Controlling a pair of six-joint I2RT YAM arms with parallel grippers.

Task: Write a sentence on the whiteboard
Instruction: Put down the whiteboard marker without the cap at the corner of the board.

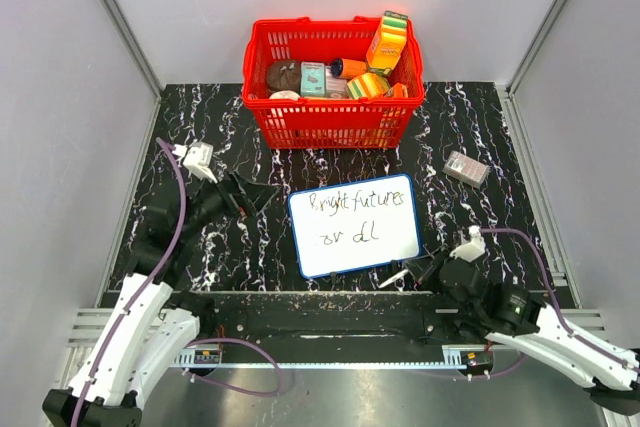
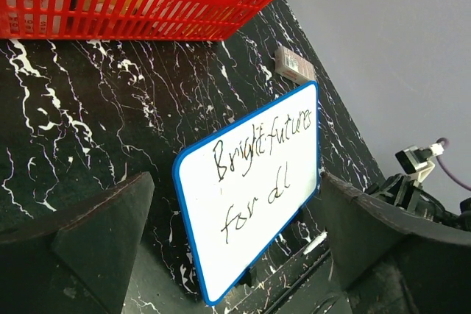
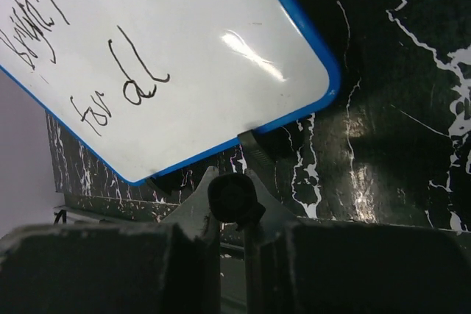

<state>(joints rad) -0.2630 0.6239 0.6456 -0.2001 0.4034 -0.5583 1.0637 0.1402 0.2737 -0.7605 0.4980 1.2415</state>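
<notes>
Mid-table, just in front of the red basket [image 1: 330,125], the whiteboard [image 1: 385,239] lies on the black marble top, and the sentence [image 1: 352,209] reads "Bright futures for al". My right gripper [image 1: 418,272], at the board's near-right corner, is clamped on a marker [image 3: 234,196]. My left gripper [image 1: 262,195] sits beside the left edge, jaws wide, empty.

"Bright futures for al" on whiteboard [image 1: 392,239]

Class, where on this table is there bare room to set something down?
Bare: the far-left corner beside the red basket; the patch between whiteboard and small grey box. Crowded: the whiteboard's near edge at the right tool and marker; its left, by the left tool.
</notes>
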